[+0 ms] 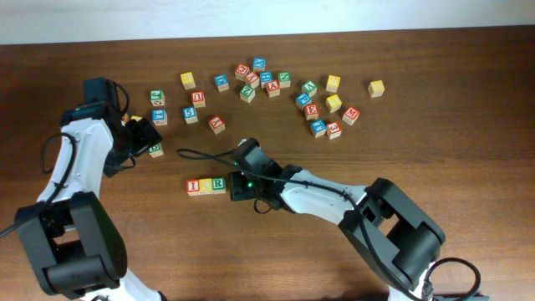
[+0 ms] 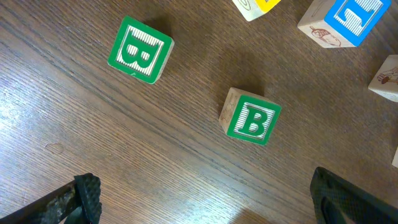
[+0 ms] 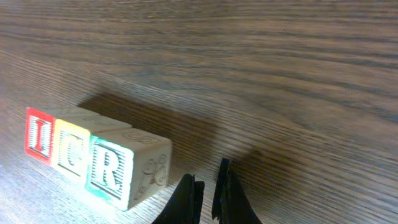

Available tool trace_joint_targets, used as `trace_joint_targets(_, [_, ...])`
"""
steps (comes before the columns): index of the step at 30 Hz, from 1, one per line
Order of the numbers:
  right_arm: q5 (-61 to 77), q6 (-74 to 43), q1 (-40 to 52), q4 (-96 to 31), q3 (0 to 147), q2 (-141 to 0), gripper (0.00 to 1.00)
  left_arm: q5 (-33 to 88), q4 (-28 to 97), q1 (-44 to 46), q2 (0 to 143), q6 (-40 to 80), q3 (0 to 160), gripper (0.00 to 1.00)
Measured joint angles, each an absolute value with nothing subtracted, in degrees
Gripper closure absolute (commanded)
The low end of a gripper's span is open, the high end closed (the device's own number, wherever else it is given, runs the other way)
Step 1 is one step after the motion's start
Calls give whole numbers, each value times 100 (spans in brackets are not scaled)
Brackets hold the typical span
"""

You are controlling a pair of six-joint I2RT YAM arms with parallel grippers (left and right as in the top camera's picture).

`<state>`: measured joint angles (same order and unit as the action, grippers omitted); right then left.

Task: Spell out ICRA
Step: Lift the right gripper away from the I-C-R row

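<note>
Wood table (image 1: 209,251): red I (image 3: 38,134), yellow C (image 3: 73,149), green R (image 3: 111,169) cubes touching, 1 row.

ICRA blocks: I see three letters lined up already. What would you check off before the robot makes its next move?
1. I cube, C cube and R cube touching in a row, in order: ok.
2. Bare table beside the R cube for a fourth letter: ok.
3. Right fingers shut, empty, apart from the row: ok.
4. Left fingers open and empty: ok.
5. Left fingers over the needed letter: not ok, two green B cubes lie below them.
6. Red A spotted among the loose cubes: cannot tell, letters too small from overhead.
</note>
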<state>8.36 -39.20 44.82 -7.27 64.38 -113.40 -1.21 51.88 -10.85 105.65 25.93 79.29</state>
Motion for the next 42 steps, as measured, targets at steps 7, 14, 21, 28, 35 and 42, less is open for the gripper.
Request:
trace_joint_targets(7, [674,-3721,3662,-1905,6447,-10975,95,-119,5190,-1085,10565,2593,7929,1])
trace_joint_targets(14, [609,-3542,3028,-2596,6442,-10847,76,-121,5190,-1085,10565,2593,7929,1])
trace_joint_targets(21, [600,-3454,3009,-2641,6449,-10750,12,-121,5188,-1085,10565,2593,7929,1])
trace_joint_targets(28, [596,-3441,3009,-2633,6455,-10680,2,-121,5188,-1085,10565,2593,7929,1])
trace_joint_targets(35, [591,-3444,3009,-2617,6455,-10680,2,-121,5188,-1085,10565,2593,7929,1])
trace_joint_targets(42, [580,-3446,3009,-2615,6455,-10680,2,-121,5188,-1085,10565,2593,7929,1])
